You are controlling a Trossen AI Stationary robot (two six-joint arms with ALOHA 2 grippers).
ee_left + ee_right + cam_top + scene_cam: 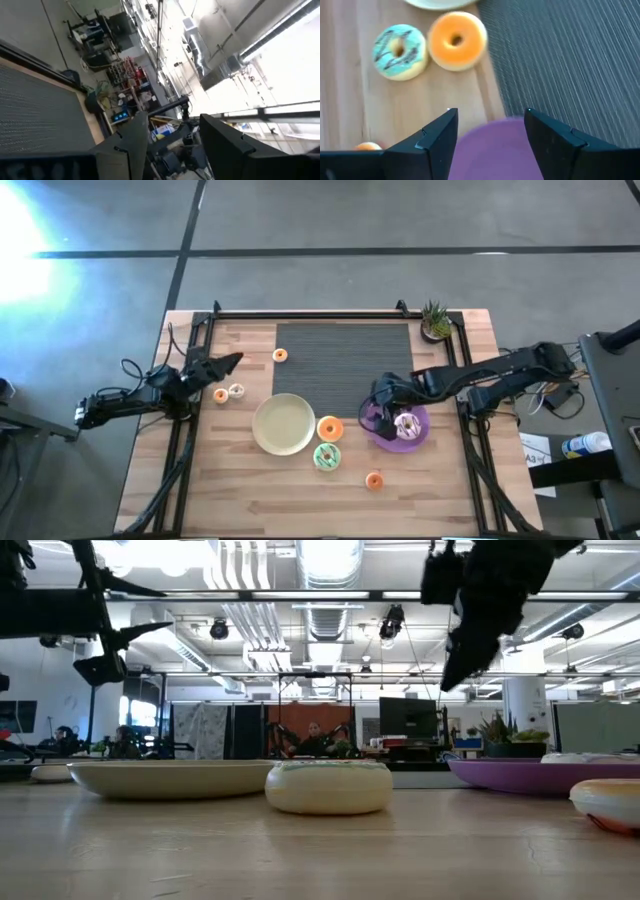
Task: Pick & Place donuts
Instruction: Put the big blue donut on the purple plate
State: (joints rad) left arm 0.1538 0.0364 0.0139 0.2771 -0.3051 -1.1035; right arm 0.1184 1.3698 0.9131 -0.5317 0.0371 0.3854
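A pink-and-white donut point(407, 425) lies on the purple plate point(388, 442). An orange donut point(330, 429) and a green-iced donut point(327, 457) lie on the wood between the purple plate and the cream plate point(284, 424). Tiny donuts lie scattered: an orange one point(374, 480) near the front, an orange one point(280, 355) by the mat, and an orange point(221, 394) and a cream one point(237, 390) on the left. My right gripper point(490, 125) hangs open above the purple plate's point(495, 150) left edge, holding nothing. My left gripper point(175, 150) waits open at the table's left, raised and tilted upward.
A dark ribbed mat point(343, 365) covers the far middle of the table. A small potted plant point(435, 322) stands at the far right corner. Black frame rails run along the left, right and far edges. Bare wood lies along the near edge.
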